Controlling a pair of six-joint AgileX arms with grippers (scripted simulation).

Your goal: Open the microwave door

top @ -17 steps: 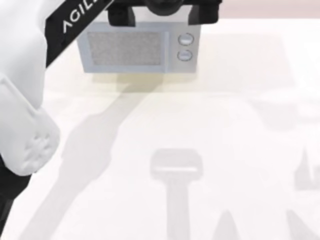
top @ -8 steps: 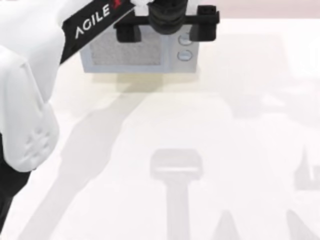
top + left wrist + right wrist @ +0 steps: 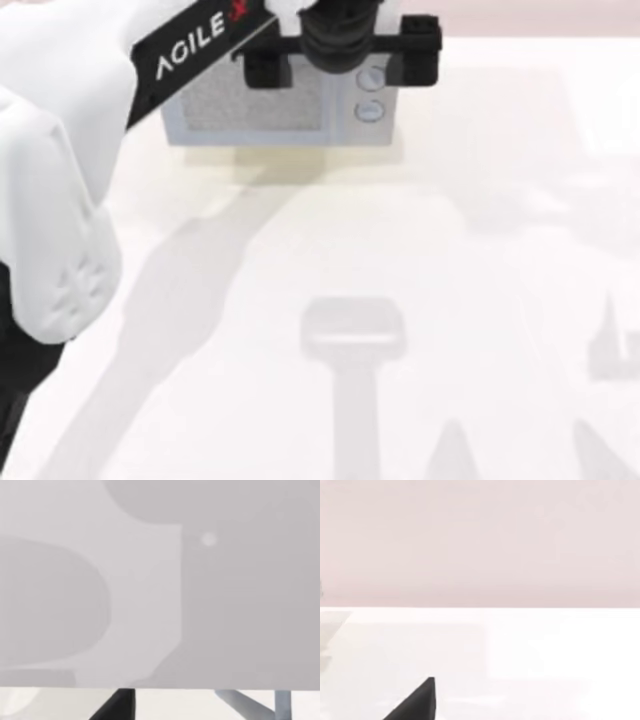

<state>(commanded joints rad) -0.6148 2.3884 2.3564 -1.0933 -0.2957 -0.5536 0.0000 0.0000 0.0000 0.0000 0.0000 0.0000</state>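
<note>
The microwave [image 3: 280,105] sits at the far side of the tabletop [image 3: 420,260], a little left of centre, with the microwave door [image 3: 250,100] shut flat against its front and the two knobs [image 3: 370,95] at the right of that front. My left gripper [image 3: 340,55] hangs over the microwave's top front edge, jaws spread wide: one finger [image 3: 268,68] lies over the door's upper part, the other [image 3: 418,50] over the right end past the knobs.

As I judge it, the risk is that I straddle the control panel rather than the door's free edge. If I close or pull here I may catch a knob or the casing and drag the whole light oven across the smooth tabletop instead of swinging the door. My left wrist view shows only plain grey surface close up, so I cannot confirm the contact point.

The tabletop is pale, glossy and bare. The right gripper is out of sight.
</note>
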